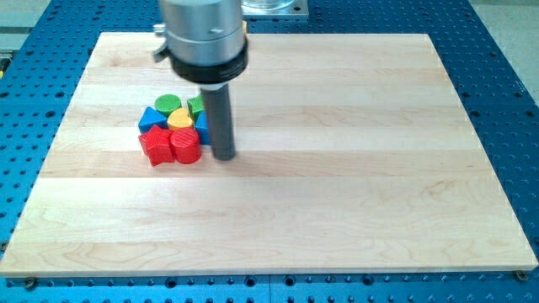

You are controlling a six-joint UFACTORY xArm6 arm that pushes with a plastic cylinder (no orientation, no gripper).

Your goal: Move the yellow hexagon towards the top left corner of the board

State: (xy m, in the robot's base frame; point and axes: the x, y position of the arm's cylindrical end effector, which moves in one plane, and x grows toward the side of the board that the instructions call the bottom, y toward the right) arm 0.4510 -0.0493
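Hexagon at the far edge, mostly hidden by the arm: finding a clean line to the far-left corner

A yellow heart-like block (183, 120) sits in the middle of a tight cluster on the left half of the wooden surface (337, 168), well short of the far-left corner the hexagon is meant to approach. Touching it on the far side is a green round block (168, 103); a blue block (152, 119) lies at its left, and two red blocks (157, 146) (186, 146) press against its near side. Another green block (195, 105) and a sliver of blue (202, 126) show at its right, partly hidden by the rod.

My tip (224, 156) rests on the surface just right of the cluster, beside the right-hand red block. There are no jaws on this rig, only the rod, so nothing is being held.

To do this well, I judge the push should come from the right of the hexagon, aimed left along the far edge. A slow, steady stroke through the hexagon's middle seems wiser than a glancing one, which could spin the hexagon sideways.
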